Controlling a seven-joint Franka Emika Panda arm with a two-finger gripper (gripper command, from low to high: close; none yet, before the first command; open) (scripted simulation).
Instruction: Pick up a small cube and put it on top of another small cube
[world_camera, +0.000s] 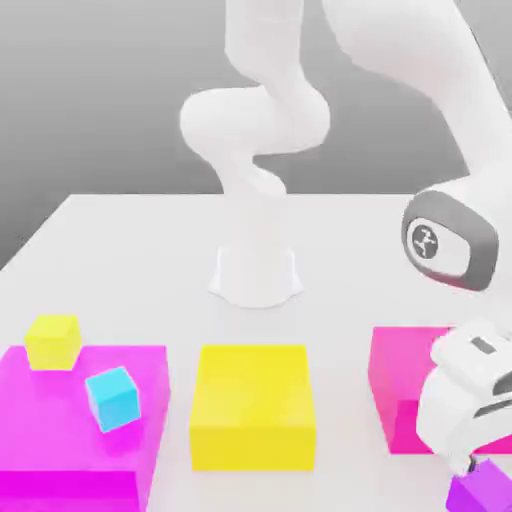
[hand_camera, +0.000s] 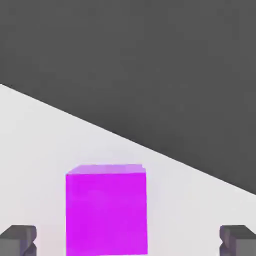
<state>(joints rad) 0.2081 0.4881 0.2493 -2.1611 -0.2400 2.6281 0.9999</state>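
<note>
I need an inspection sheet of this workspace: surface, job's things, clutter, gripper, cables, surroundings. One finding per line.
Surface: white table, flat; the arm's base stands on it.
Job's things: small purple cube at the exterior view's lower right, on the table, directly under the gripper; small yellow cube and small cyan cube both lie on the big magenta block at the left.
Clutter: big yellow block in the middle; second magenta block at the right, partly behind the hand.
Gripper: gripper open, fingers either side of the purple cube, not touching it.
Cables: nothing seen.
Surroundings: plain grey backdrop.
</note>
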